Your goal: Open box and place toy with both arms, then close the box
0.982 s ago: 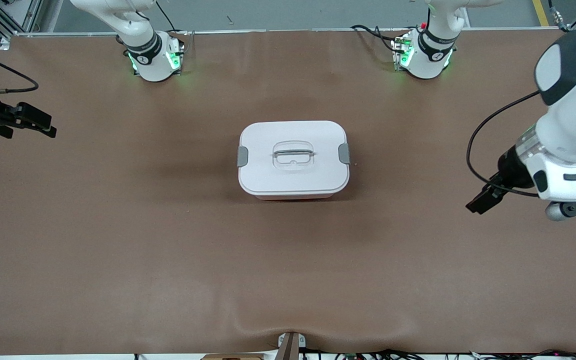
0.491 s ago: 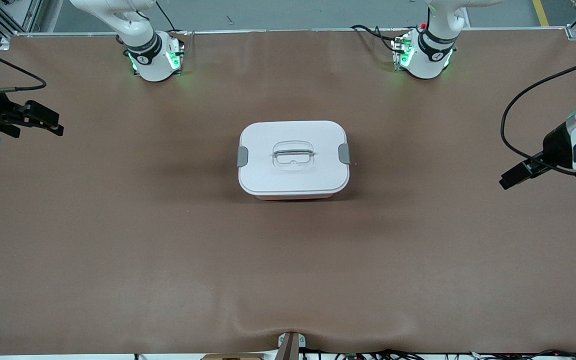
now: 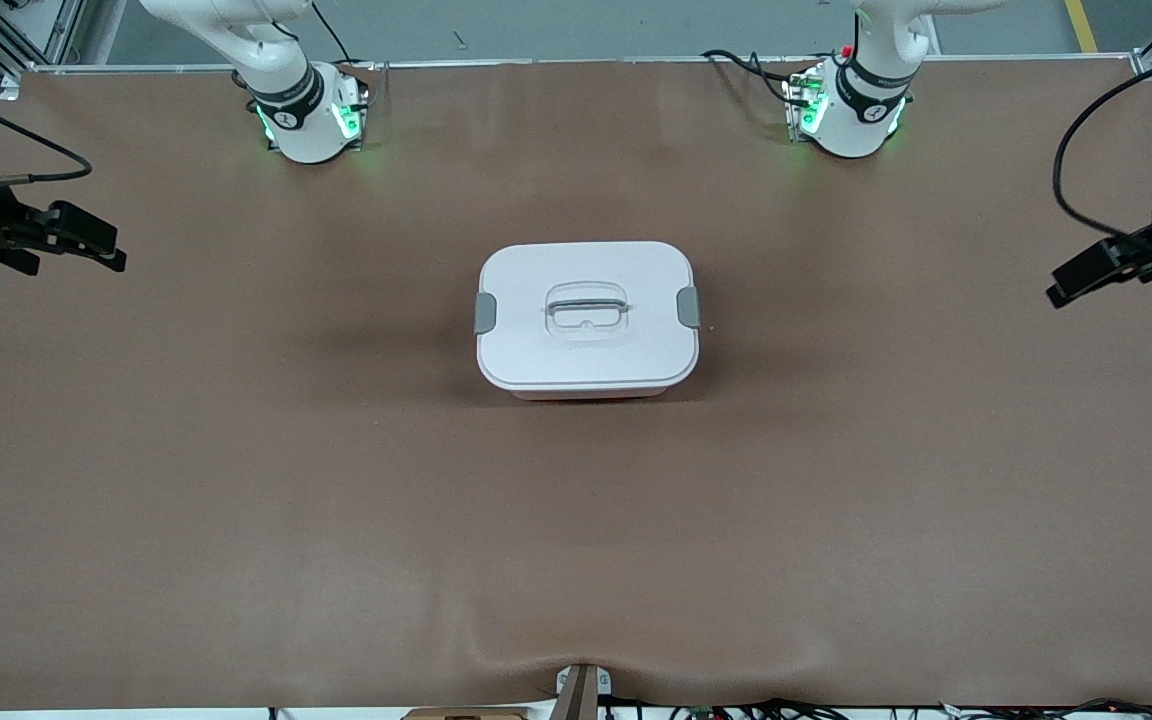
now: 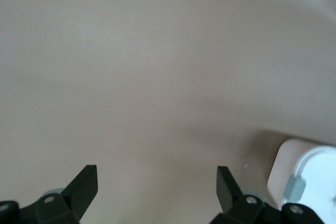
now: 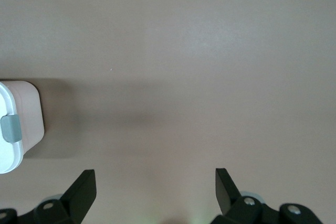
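The box (image 3: 587,318) stands in the middle of the table, its white lid on, both grey end clips (image 3: 485,312) down and the grey handle (image 3: 587,305) lying in its recess. A corner of it shows in the left wrist view (image 4: 307,182) and in the right wrist view (image 5: 18,124). The pink toy is out of view. My left gripper (image 3: 1076,281) is open and empty over the table at the left arm's end (image 4: 156,179). My right gripper (image 3: 101,250) is open and empty over the table at the right arm's end (image 5: 155,182).
The brown table mat (image 3: 336,480) lies around the box. The arm bases (image 3: 311,115) stand along the edge of the table farthest from the front camera. A small mount (image 3: 581,690) sits at the table's nearest edge.
My left arm has swung away from the box toward the left arm's end of the table and farther up the front view. My right gripper has barely shifted.
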